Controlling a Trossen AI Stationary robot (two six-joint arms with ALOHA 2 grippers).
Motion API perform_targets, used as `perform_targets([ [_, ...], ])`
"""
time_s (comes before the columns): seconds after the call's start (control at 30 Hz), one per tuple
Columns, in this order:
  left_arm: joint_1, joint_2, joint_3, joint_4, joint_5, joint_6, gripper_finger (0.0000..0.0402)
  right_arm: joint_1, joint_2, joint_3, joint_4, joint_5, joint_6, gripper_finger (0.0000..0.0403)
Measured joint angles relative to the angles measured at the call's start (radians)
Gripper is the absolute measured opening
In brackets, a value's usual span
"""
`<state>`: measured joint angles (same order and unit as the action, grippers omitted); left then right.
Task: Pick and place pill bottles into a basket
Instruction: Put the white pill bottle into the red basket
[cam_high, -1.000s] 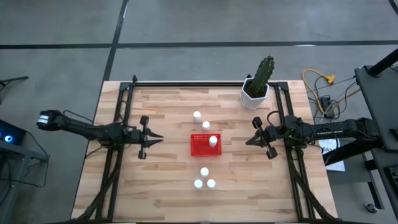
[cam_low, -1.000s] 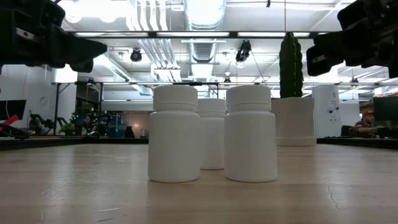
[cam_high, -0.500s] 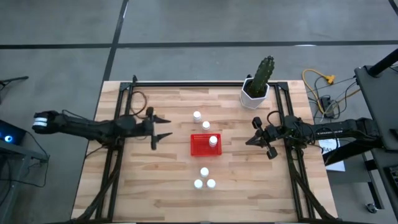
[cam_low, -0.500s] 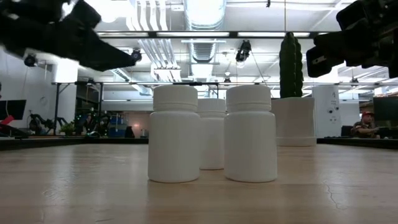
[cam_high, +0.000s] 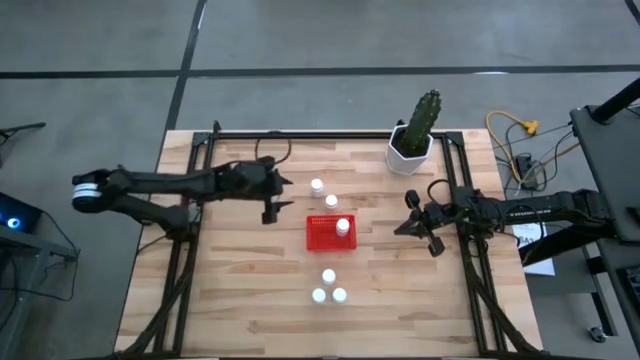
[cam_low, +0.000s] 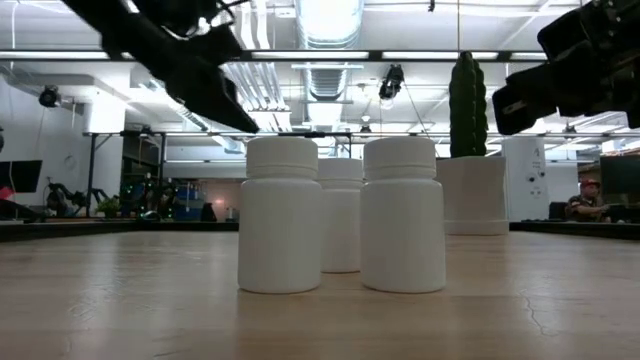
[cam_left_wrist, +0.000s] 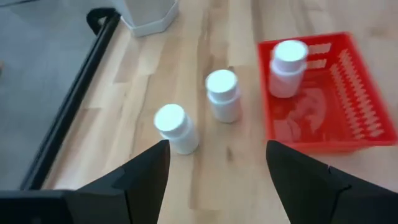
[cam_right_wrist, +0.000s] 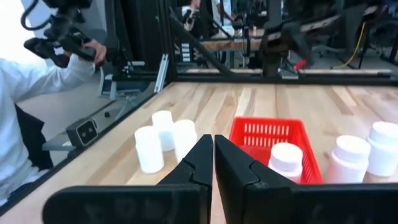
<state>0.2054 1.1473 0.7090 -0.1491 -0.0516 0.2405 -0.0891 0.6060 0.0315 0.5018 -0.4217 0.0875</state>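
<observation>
High view: six pill bottles are counted on the table (cam_high: 230, 300). One (cam_high: 343, 227) stands in the red basket (cam_high: 322, 237), two (cam_high: 317, 187) are just behind it, three (cam_high: 329, 277) are clustered before it. The left gripper (cam_high: 279, 194) is held wide open and empty beside the rear pair; the right gripper (cam_high: 407, 213) is closed and empty, right of the basket

The left arm reaches in from the counter's left edge, stretched far toward the middle; its left gripper (cam_high: 276, 195) is raised off the counter (cam_high: 260, 310) with jaws spread wide apart. The right arm lies along the right side, its right gripper (cam_high: 418, 219) also held above the counter, jaws pressed together.
</observation>
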Motion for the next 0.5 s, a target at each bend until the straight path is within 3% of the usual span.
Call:
perform_targets([
  [0.2, 0.089, 0.137, 0.066, 0.009, 0.134, 0.004, 0.0250, 0.000, 0.000, 0.000, -0.028, -0.002, -0.014, 0.0008],
  [0.5, 0.110, 0.313, 0.145, 0.010, 0.152, 0.051, 0.0250, 0.000, 0.000, 0.000, -0.035, -0.002, -0.035, 0.0008],
])
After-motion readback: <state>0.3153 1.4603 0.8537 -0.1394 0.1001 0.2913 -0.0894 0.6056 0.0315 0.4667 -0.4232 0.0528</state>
